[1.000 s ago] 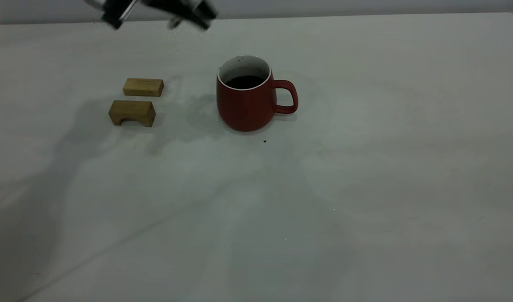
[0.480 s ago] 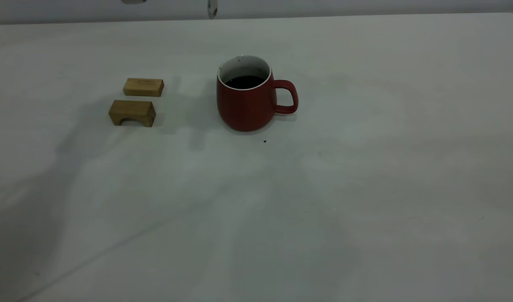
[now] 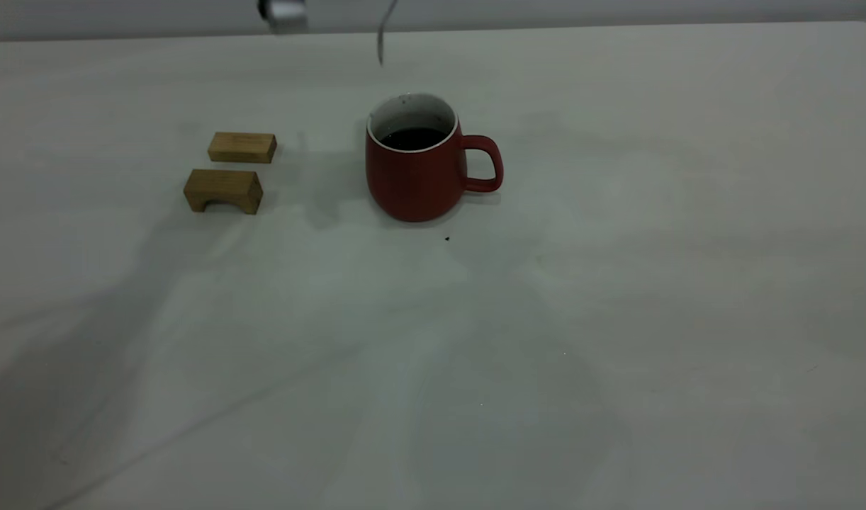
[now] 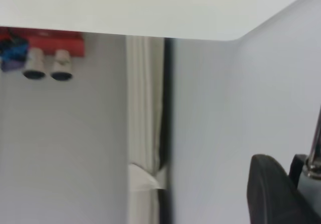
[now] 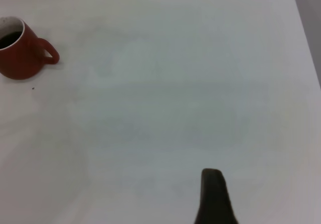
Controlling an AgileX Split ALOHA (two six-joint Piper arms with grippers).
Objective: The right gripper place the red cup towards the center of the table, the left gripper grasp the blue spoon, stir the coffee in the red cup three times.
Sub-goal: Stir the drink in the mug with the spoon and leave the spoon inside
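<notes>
Matte red cup [image 3: 417, 173] of coffee [image 3: 413, 137] sits below the dangling metal spoon [image 3: 383, 32]; both grippers' jaw states cannot be told.

Flat tan wooden block [image 3: 242, 147], arched tan wooden block [image 3: 223, 190] just beside it

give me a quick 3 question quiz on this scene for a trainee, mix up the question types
1. True or false: the red cup holds dark liquid.
2. How many wooden blocks lie on the table?
3. The metal spoon tip at the exterior view's top edge hangs: A) inside the cup, B) above the cup, clear of it, C) on the table.

Key: 1 true. 2 two, the flat block and the arched block. 3 B.
</notes>
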